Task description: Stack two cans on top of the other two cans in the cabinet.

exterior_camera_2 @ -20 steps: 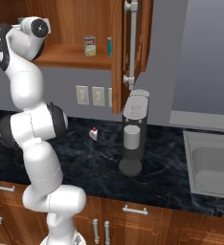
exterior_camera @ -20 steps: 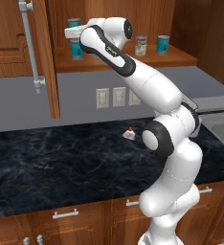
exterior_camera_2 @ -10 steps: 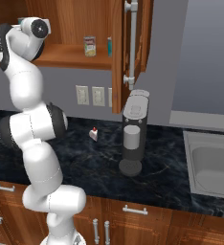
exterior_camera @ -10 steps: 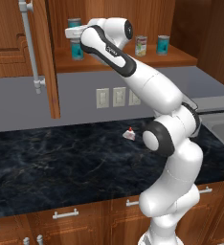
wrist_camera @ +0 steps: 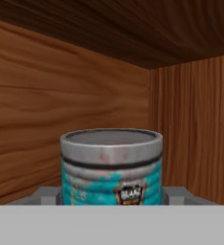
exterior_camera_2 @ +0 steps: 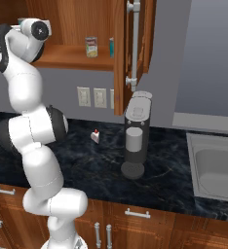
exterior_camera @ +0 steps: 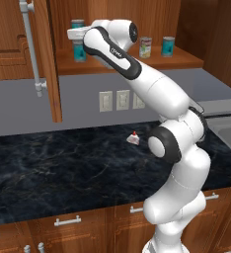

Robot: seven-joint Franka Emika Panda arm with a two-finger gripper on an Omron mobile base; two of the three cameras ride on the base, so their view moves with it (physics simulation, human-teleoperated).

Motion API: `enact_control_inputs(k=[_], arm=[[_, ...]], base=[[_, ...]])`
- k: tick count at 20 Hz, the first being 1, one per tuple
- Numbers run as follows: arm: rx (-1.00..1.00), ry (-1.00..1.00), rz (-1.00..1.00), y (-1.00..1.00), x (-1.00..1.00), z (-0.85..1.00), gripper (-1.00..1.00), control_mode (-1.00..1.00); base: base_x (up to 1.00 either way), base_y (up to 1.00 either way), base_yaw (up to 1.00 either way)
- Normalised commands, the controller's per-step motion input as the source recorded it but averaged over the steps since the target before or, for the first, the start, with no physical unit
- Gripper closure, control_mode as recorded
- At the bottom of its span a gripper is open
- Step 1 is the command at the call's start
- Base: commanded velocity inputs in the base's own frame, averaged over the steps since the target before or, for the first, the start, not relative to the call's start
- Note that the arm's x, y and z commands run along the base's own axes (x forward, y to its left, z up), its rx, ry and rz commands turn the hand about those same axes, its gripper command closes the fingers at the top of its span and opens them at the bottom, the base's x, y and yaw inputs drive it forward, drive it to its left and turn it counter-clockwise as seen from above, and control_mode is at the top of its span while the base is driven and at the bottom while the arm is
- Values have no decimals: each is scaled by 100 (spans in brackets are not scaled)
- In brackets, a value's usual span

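Note:
In the open cabinet (exterior_camera: 122,62) a teal can (exterior_camera: 78,23) stands on top of a second teal can (exterior_camera: 80,53) at the shelf's left end. My gripper (exterior_camera: 77,35) reaches in at the upper can's height. In the hand view that teal can (wrist_camera: 111,167) sits close between my grey fingertips (wrist_camera: 49,195), which touch its sides, so the gripper (wrist_camera: 111,194) is shut on it. Further right on the shelf the pale cream-green can (exterior_camera: 145,47) and another teal can (exterior_camera: 168,45) stand side by side, apart; both, the pale can (exterior_camera_2: 91,47) and the teal can (exterior_camera_2: 111,47), also appear from the right.
The cabinet door (exterior_camera: 41,59) with its long bar handle (exterior_camera: 31,47) hangs open left of the shelf. On the dark counter (exterior_camera: 63,163) lies a small red-and-white item (exterior_camera: 133,139). A coffee machine (exterior_camera_2: 136,138) and a sink (exterior_camera_2: 218,165) stand to the right.

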Motion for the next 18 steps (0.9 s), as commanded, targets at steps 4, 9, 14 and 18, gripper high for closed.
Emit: enact_control_inputs(k=[4, 9, 14, 18], arm=[[3, 0, 0, 0, 0, -4, -100, -100], [3, 0, 0, -1, 0, 0, -100, -100], [0, 0, 0, -15, -5, 1, -100, -100], [0, 3, -3, -18, -27, 0, -100, -100]], base=[[0, 0, 0], [0, 0, 0], [0, 0, 0], [0, 0, 0]])
